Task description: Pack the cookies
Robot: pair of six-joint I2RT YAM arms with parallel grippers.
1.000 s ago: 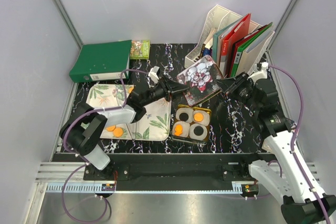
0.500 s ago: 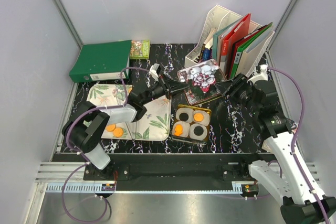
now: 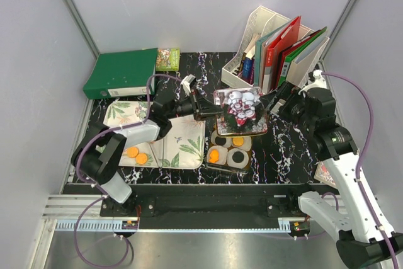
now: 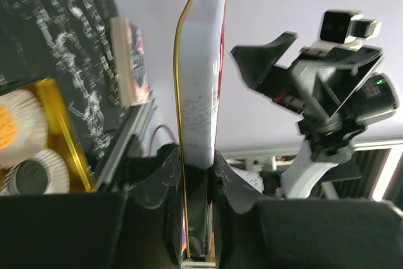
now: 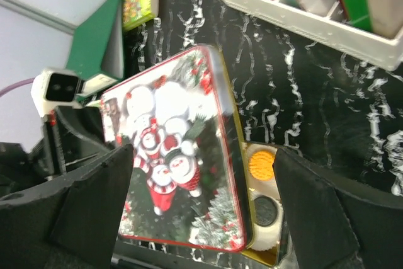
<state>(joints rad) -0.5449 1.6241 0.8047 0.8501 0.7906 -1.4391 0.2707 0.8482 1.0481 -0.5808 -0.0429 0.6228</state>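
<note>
A tin lid (image 3: 241, 110) printed with snowmen hangs flat just above the gold tin (image 3: 229, 150). My left gripper (image 3: 206, 109) is shut on the lid's left edge; the left wrist view shows the lid (image 4: 200, 86) edge-on, pinched in my left gripper (image 4: 196, 162). My right gripper (image 3: 272, 101) stands open at the lid's right edge, touching nothing; the lid (image 5: 173, 155) lies between its spread fingers (image 5: 94, 200). Orange cookies (image 3: 238, 141) and black cookies (image 3: 238, 157) sit in white paper cups in the tin, partly hidden by the lid. Two orange cookies (image 3: 137, 155) lie on the floral tray (image 3: 186, 146).
A green binder (image 3: 121, 72) and a small green packet (image 3: 168, 58) lie at the back left. A white file rack (image 3: 255, 33) with upright folders stands at the back right, close behind my right gripper. Grey walls close in both sides.
My right gripper has opened wide and let go of the lid. My left gripper has swung the lid from tilted to level.
</note>
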